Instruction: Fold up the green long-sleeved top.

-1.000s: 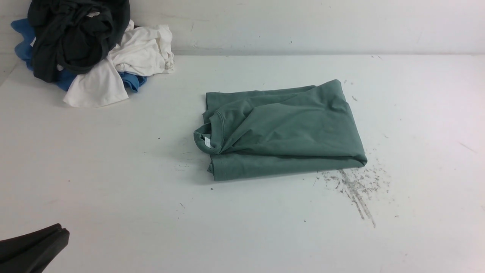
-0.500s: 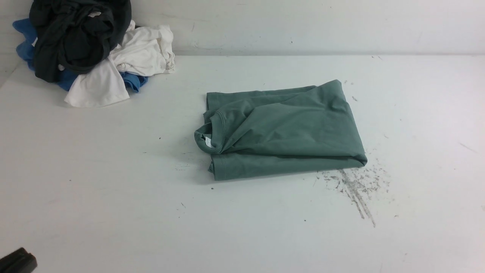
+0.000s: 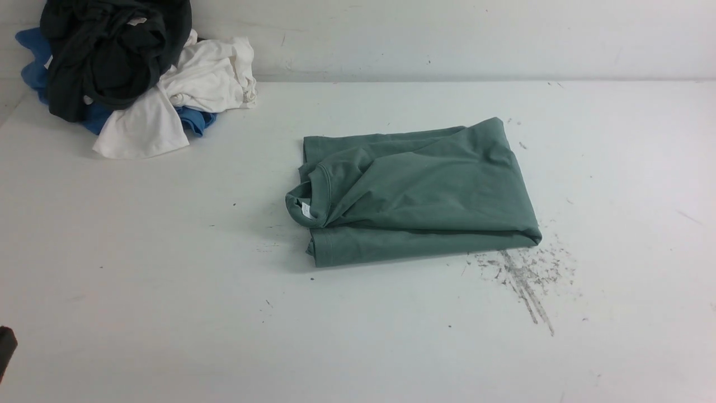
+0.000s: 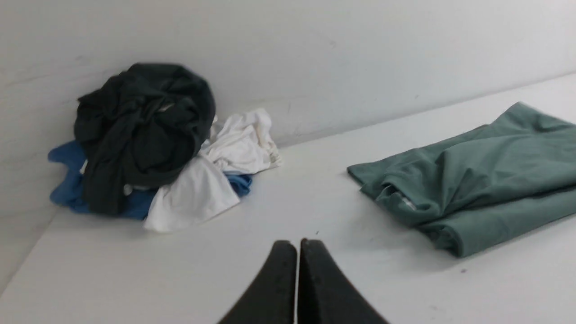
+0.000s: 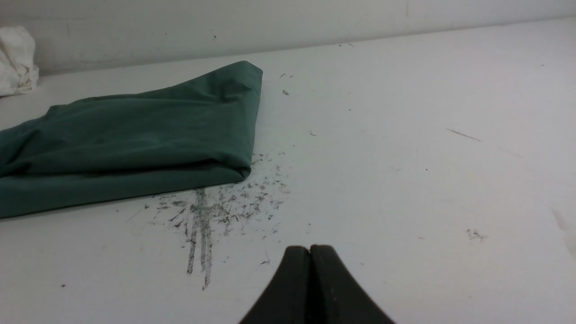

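Note:
The green long-sleeved top [image 3: 414, 193] lies folded into a thick rectangle on the middle of the white table, collar and white neck label [image 3: 306, 209] at its left end. It also shows in the left wrist view, green top [image 4: 477, 177], and in the right wrist view, green top [image 5: 130, 132]. My left gripper [image 4: 297, 244] is shut and empty, well short of the top over bare table; only a dark sliver of it [image 3: 5, 346] shows at the front view's left edge. My right gripper [image 5: 310, 248] is shut and empty, near the table's front, apart from the top; the front view does not show it.
A heap of clothes sits in the far left corner against the wall: a blackish dark garment [image 3: 112, 53] on top, white ones [image 3: 184, 89] and blue ones [image 3: 196, 120] beneath. Dark scuff marks [image 3: 523, 277] streak the table beside the top's near right corner.
My left gripper has drawn back toward the lower left, from a clear dark shape to a sliver at the frame edge. The top has not moved.

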You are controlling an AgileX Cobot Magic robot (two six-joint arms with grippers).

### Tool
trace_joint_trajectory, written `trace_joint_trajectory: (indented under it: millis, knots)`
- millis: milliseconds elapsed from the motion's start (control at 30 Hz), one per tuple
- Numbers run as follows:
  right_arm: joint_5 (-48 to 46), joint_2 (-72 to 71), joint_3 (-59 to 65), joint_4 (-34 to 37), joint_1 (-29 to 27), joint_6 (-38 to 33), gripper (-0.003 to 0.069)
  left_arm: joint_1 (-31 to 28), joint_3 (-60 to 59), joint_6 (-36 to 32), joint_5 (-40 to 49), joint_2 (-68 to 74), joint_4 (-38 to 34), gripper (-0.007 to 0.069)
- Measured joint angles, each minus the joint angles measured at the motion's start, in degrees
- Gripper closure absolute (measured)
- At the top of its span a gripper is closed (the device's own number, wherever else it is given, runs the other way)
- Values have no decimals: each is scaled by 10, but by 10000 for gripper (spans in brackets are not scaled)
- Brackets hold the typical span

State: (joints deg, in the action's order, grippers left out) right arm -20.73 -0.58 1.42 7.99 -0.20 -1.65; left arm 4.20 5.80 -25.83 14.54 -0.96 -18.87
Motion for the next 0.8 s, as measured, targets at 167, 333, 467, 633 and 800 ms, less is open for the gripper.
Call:
trace_joint_trajectory:
  millis: [167,333,467,633,800]
  knots:
    - [0,0,0,0,0,0,673,0,-69,184,-27,0,148,631]
    - [0,0,0,0,0,0,673,0,-72,297,52,0,236,631]
    - [-1,0,0,0,0,0,673,0,-71,308,72,0,247,631]
    - [-1,0,0,0,0,0,673,-1,-71,307,74,0,247,631]
    - [-1,0,0,0,0,0,673,-1,-71,251,74,0,204,631]
